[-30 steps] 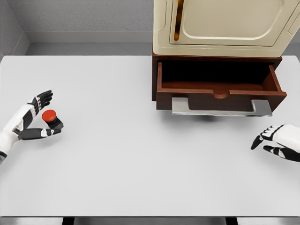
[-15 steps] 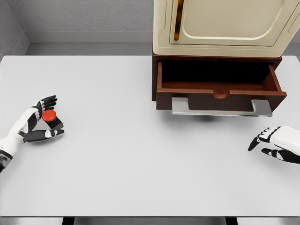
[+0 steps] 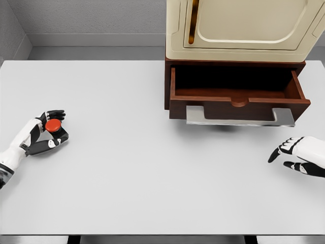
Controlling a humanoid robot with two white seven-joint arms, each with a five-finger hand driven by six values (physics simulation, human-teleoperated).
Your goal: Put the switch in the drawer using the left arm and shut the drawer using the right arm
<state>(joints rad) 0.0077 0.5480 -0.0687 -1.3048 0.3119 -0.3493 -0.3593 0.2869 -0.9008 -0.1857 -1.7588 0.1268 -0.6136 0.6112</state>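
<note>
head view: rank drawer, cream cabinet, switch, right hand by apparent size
1. cream cabinet, cropped at the top
2. drawer
3. right hand, partly out of frame
4. switch, partly covered by the left hand

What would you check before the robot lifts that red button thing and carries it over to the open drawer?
1. Left hand closed around the switch: fingers curl over it, thumb below; firm hold cannot tell.
2. Switch off the table: cannot tell.
3. Drawer pulled open: ok.
4. Drawer interior free of objects: looks bare, though dark; ok.
5. Route from switch to drawer unobstructed: ok.
6. Right hand open, below the drawer handle, not touching it: ok.
</note>
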